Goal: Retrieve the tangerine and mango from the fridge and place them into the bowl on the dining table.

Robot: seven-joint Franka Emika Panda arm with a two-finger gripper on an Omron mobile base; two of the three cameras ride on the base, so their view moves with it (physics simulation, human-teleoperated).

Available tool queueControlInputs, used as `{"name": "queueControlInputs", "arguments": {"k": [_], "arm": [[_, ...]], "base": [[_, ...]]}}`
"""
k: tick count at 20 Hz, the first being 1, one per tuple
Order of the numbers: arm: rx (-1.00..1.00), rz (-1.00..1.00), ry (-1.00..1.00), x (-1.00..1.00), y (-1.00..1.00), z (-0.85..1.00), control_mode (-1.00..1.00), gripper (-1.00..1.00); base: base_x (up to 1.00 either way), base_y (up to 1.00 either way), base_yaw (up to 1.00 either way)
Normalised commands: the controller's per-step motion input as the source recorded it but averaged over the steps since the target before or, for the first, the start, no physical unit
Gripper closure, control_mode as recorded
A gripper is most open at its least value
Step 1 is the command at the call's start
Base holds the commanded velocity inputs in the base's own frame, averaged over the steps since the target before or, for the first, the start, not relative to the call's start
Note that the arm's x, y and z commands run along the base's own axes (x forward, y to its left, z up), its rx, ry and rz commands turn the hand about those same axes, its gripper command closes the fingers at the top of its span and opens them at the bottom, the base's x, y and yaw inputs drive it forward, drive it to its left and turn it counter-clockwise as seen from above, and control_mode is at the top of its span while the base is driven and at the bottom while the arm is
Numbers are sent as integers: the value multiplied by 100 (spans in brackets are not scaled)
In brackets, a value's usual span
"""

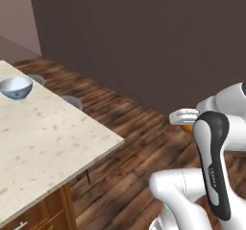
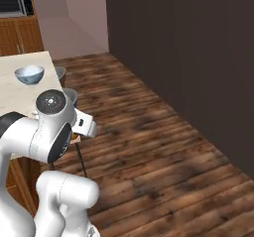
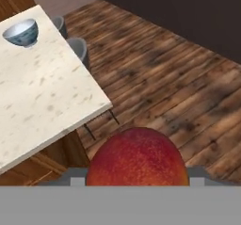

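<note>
Now | gripper (image 3: 136, 184) grasping mango (image 3: 136, 158) (red-orange) | bowl (image 3: 20, 32) well apart on dining table (image 3: 42, 101)

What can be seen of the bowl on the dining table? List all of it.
The bowl is small and round, pale blue-white outside with faint darker markings, white inside, and glossy like glazed ceramic. It narrows toward its base. It stands upright on the beige speckled top of the dining table, toward the far end. Nothing shows inside it and nothing else touches it. In the hand view it sits far beyond the mango.
</note>
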Motion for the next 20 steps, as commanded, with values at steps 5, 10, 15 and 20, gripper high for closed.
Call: {"name": "queueControlInputs", "arguments": {"k": [5,10,15,20], "arm": [[0,0,0,0,0,0,100,100],[0,0,0,0,0,0,100,100],[0,0,0,0,0,0,100,100],[0,0,0,0,0,0,100,100]], "base": [[95,-37,35],[96,-38,36],[91,-46,37],[90,-44,38]]}}
